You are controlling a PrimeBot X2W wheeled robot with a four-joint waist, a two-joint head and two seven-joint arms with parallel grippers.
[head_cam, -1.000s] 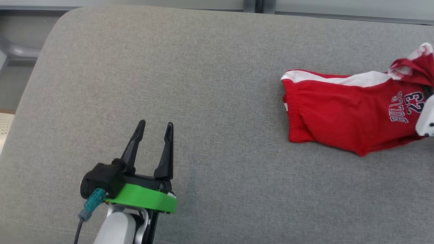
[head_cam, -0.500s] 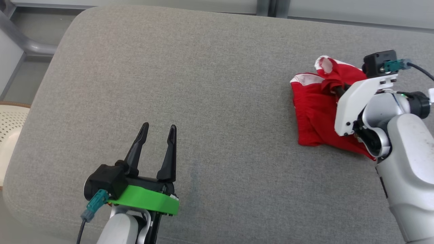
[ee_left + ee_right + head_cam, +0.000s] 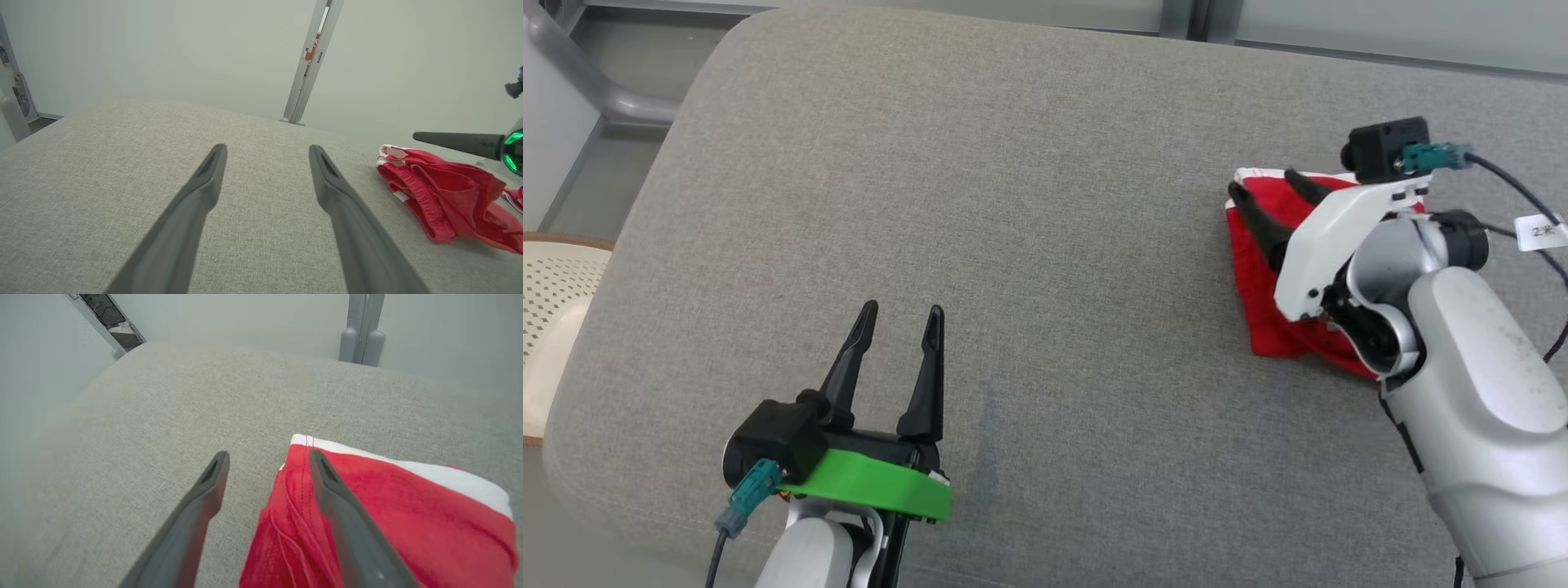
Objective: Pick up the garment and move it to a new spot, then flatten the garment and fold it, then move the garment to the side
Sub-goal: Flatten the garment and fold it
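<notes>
Garment (image 3: 1252, 294), red w/ white stripe, lay folded on right side of grey cushion (image 3: 1045, 204). Right gripper (image 3: 1262, 181) was over its left edge, jaws spread: one finger above cloth, other above bare cushion, nothing pinched. Left gripper (image 3: 903, 309) sat near-left, well apart from garment, jaws spread, empty.
</notes>
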